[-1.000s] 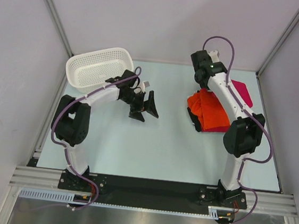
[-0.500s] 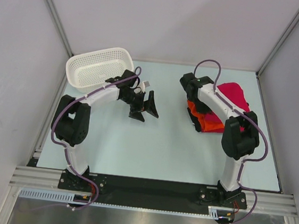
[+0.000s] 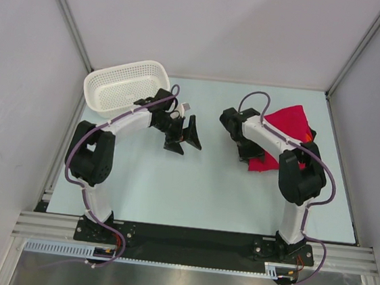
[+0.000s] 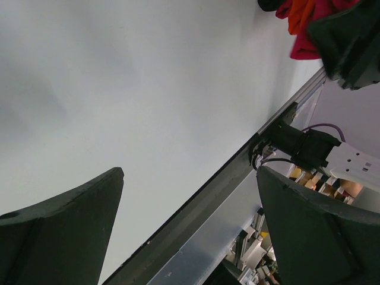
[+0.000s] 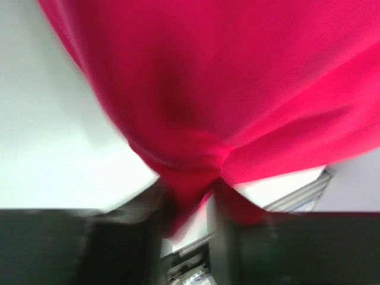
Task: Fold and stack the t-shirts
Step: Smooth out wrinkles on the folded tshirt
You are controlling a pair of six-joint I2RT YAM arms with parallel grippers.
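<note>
Right wrist view shows our right gripper (image 5: 189, 205) clamped on the crimson t-shirt (image 5: 237, 83) (left gripper (image 4: 187, 178) spread wide); we advise dragging it left, low and taut.

Blurred, cropped at the edges: crimson t-shirt (image 5: 237, 89). Mostly buried under crimson cloth, cut off above: orange t-shirt (image 4: 301, 13).
</note>
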